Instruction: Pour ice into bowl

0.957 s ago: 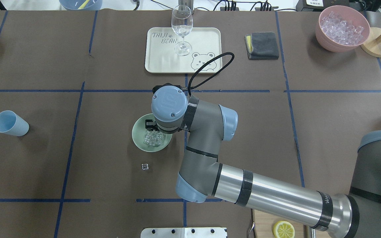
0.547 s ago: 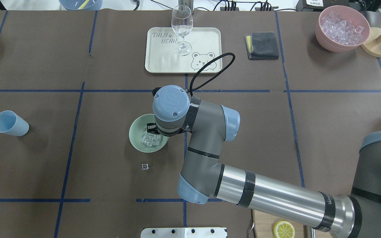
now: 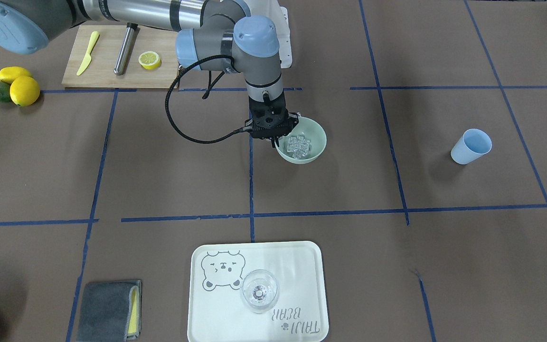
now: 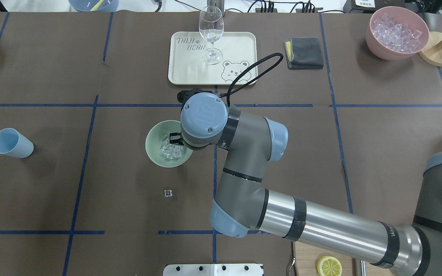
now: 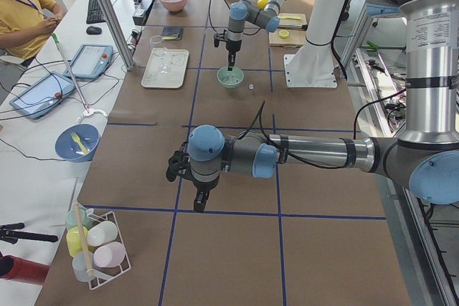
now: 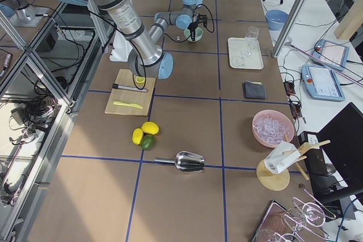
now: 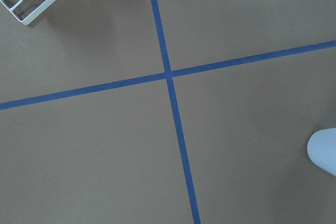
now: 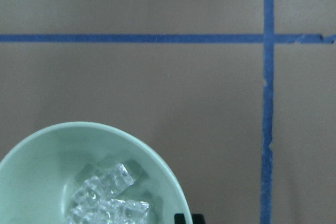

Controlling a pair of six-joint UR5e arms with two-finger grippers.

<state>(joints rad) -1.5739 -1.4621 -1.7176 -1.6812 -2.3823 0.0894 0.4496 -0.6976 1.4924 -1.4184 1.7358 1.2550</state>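
Observation:
The pale mint-green bowl sits left of the table's middle, with a heap of clear ice in it. My right gripper is at the bowl's right rim, shut on it, and the wrist hides most of the fingers. In the front-facing view the gripper meets the bowl at its edge beside the ice. The right wrist view shows the bowl, the ice and a dark fingertip. My left gripper shows only in the exterior left view, empty, and I cannot tell whether it is open or closed.
One stray ice cube lies on the table near the bowl. A light blue cup lies far left. A tray with a wine glass, a grey cloth and a pink tub of ice stand at the back.
The right gripper and the bowl have moved together slightly upward. The ice stays in the bowl. The stray cube has not moved.

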